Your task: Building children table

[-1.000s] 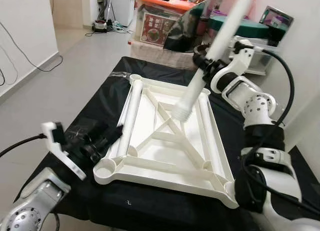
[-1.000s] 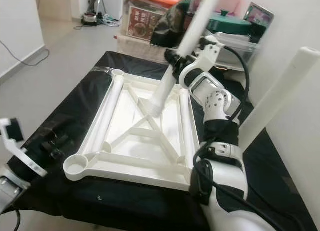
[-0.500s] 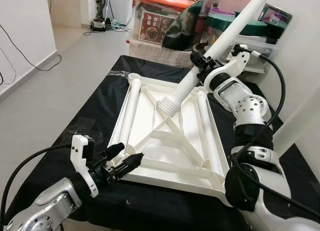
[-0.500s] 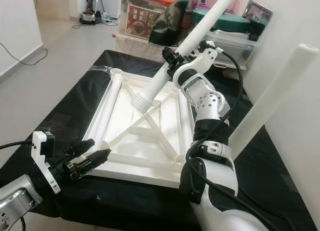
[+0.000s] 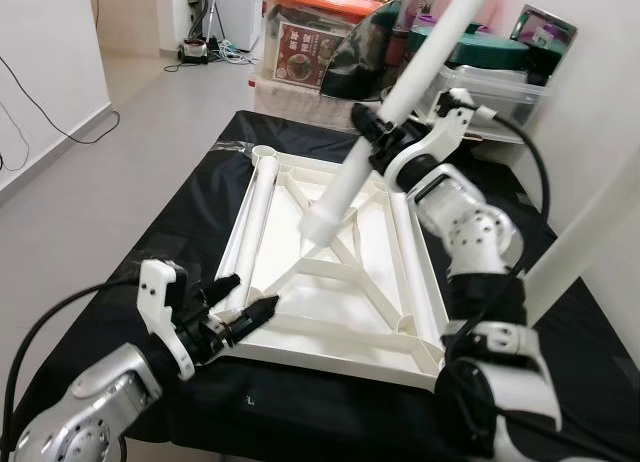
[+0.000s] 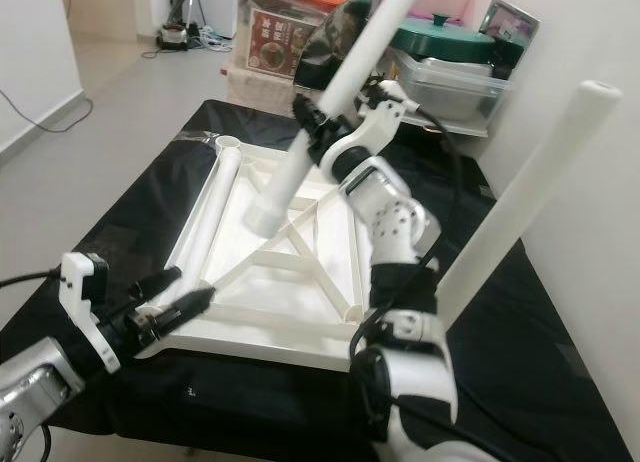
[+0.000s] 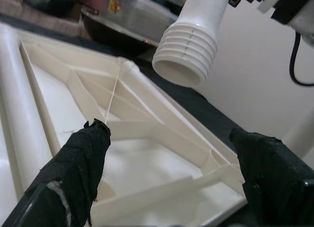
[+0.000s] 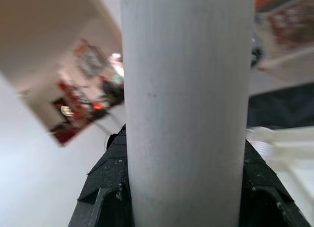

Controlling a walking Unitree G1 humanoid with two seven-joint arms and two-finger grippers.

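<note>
our right hand (image 5: 375, 134) grips the white plastic table leg (image 5: 400, 97), tilted, threaded end above the white upturned plastic table frame (image 5: 330, 272) on the black tabletop (image 5: 150, 247) | our left hand (image 5: 243, 307) spread open at the frame's near left corner

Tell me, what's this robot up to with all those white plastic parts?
It is putting together a small table. The tabletop lies upside down on a black cloth. The right gripper holds a leg slanted in the air, threaded end down, above the tabletop. The left gripper, jaws open, sits at the tabletop's near left corner. Another leg lies along its left side.
</note>
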